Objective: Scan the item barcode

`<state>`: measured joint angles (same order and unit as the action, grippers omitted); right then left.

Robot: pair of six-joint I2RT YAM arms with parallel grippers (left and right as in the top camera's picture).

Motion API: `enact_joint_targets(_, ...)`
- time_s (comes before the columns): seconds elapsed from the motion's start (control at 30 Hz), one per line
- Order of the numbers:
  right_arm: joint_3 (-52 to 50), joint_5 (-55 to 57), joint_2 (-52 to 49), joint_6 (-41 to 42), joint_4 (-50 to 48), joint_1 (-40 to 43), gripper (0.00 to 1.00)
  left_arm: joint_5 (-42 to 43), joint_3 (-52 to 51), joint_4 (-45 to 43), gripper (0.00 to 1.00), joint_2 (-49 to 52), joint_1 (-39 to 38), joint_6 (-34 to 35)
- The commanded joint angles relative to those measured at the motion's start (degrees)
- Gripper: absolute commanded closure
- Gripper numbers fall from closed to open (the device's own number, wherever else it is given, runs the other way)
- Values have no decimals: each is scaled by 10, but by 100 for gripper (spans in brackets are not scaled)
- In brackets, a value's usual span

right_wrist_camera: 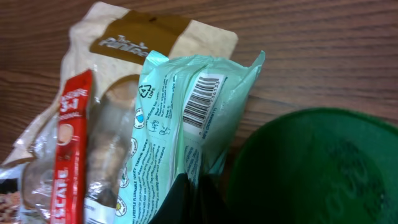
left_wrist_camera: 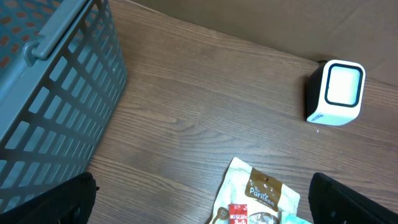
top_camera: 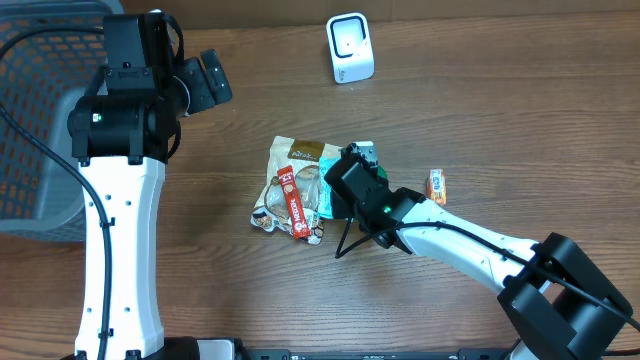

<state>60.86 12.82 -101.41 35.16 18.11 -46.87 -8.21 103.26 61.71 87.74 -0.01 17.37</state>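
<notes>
Near the middle of the table, the right gripper (right_wrist_camera: 189,188) is pinched closed on the edge of the mint-green packet (right_wrist_camera: 161,143). The packet's barcode (right_wrist_camera: 202,99) shows on top, and it overlaps a beige snack pouch (top_camera: 292,156) beside a red stick sachet (top_camera: 296,203), with a small orange pack (top_camera: 437,184) at their 3 o'clock. Farther off at 10 o'clock, the left gripper (top_camera: 212,80) hangs with jaws spread wide and nothing between them, beside the grey basket (top_camera: 40,110). Farthest, at 12 o'clock, stands the white scanner (top_camera: 350,48), well apart from the packet.

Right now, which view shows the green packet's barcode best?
Right wrist: the barcode faces it, unobstructed. Overhead, the right gripper covers most of the green packet; left wrist shows no barcode.
</notes>
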Motion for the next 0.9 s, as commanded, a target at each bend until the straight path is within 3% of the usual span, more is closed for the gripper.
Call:
enact_joint_targets(0.0, 10, 26, 7, 9, 7, 2, 96, -1, 9, -2, 0, -9, 0, -11)
enact_joint_targets(0.33, 11, 26, 47, 9, 55, 16, 96, -1, 9, -2, 0, -9, 0, -11)
enact_joint_targets(0.57, 12, -23, 50, -22, 57, 16, 62, -1, 9, -2, 0, -9, 0, -11)
enact_joint_targets(0.63, 19, -34, 54, -26, 59, 16, 49, -1, 9, -2, 0, -9, 0, -11)
enact_joint_targets(0.87, 114, -54, 101, -53, 179, 44, 37, -1, 9, -2, 0, -9, 0, -11)
